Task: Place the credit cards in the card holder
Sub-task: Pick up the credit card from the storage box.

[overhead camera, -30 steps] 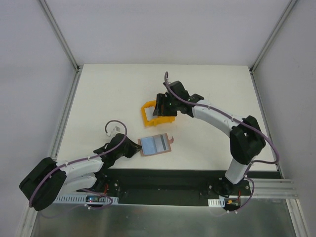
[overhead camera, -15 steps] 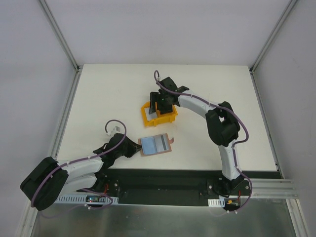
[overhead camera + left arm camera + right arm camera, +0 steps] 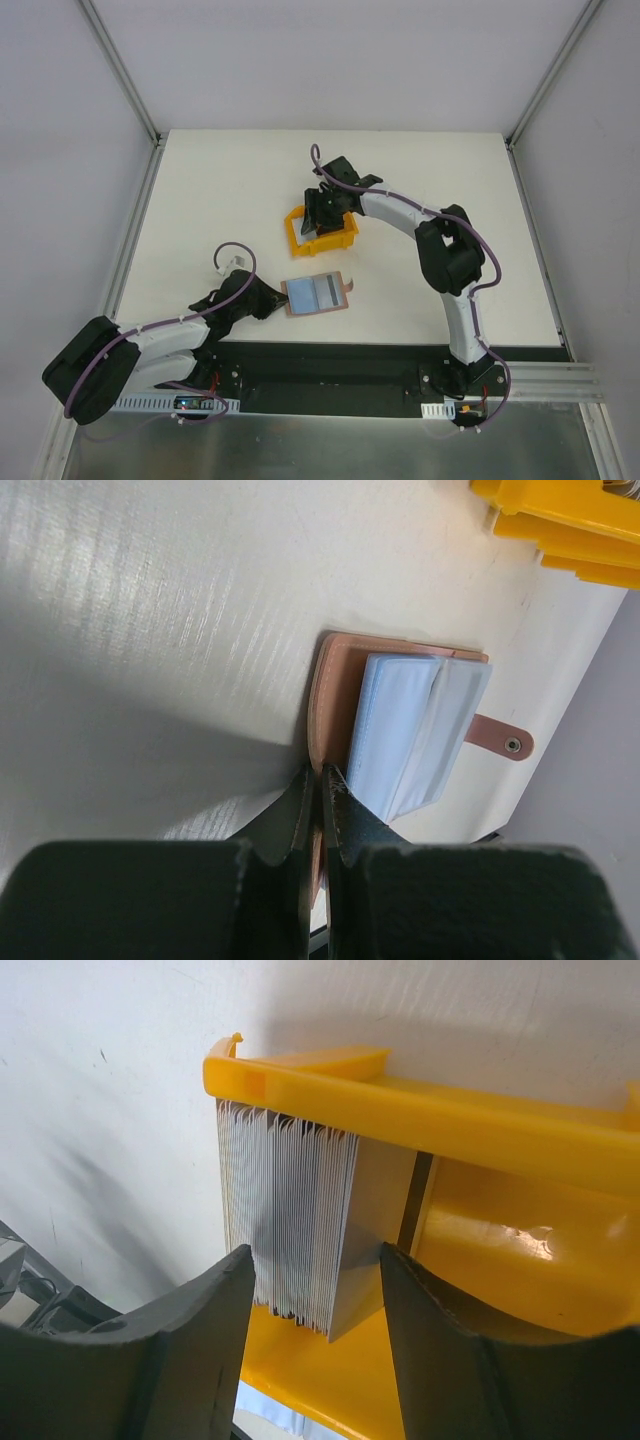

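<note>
Credit cards (image 3: 285, 1220): thin pale stack, standing on edge, packed face to face in one end of the yellow bin (image 3: 450, 1125). Frontmost card grey with a dark stripe down its face. Seen from above, partly hidden under the right gripper's fingers.

Card holder (image 3: 317, 293): brown, leather-like, lying open and flat on the white table (image 3: 220, 200), near the front edge and a little apart from the yellow bin. Pale blue-grey sleeves (image 3: 400, 730) showing inside (card or empty pocket: cannot tell). Small tab clasp (image 3: 500, 742) with a snap, sticking out from the right side.

Left gripper (image 3: 320, 780): low at the table, fingers pressed together, pinching the left edge of the card holder, a sliver of brown leather visible between them.

Right gripper (image 3: 312, 1260): reaching down into the yellow bin, jaws parted, one finger on either side of the stack's lower end. Nothing lifted; contact with the outer cards not clear from the wrist view.

Yellow bin: plastic, towards the middle of the table, beyond the card holder.
</note>
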`<control>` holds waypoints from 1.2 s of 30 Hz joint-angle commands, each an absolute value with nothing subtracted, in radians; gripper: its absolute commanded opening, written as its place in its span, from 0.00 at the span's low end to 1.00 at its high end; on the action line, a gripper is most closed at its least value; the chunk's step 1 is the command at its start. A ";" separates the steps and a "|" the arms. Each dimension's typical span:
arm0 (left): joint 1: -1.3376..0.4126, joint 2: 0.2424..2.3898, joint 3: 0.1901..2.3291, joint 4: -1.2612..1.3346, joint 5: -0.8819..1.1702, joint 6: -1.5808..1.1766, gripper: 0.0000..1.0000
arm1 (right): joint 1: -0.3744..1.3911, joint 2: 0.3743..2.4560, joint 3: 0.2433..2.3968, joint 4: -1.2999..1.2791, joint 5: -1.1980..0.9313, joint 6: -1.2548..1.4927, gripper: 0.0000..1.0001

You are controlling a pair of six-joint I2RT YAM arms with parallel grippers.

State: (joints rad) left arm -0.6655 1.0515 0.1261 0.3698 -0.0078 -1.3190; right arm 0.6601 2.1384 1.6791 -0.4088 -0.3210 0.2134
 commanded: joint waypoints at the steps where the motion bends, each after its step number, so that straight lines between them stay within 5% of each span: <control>1: -0.655 1.080 0.109 0.344 -0.002 -1.290 0.00 | 0.652 2.102 1.686 -0.388 -0.356 0.195 0.53; 10: -0.653 1.123 0.124 0.367 0.043 -1.282 0.00 | 0.647 2.074 1.675 -0.379 -0.371 0.196 0.34; 27: -0.653 1.160 0.138 0.382 0.066 -1.272 0.00 | 0.632 2.034 1.666 -0.380 -0.377 0.196 0.19; 36: -0.653 1.154 0.132 0.383 0.067 -1.272 0.00 | 0.624 2.017 1.681 -0.425 -0.285 0.167 0.01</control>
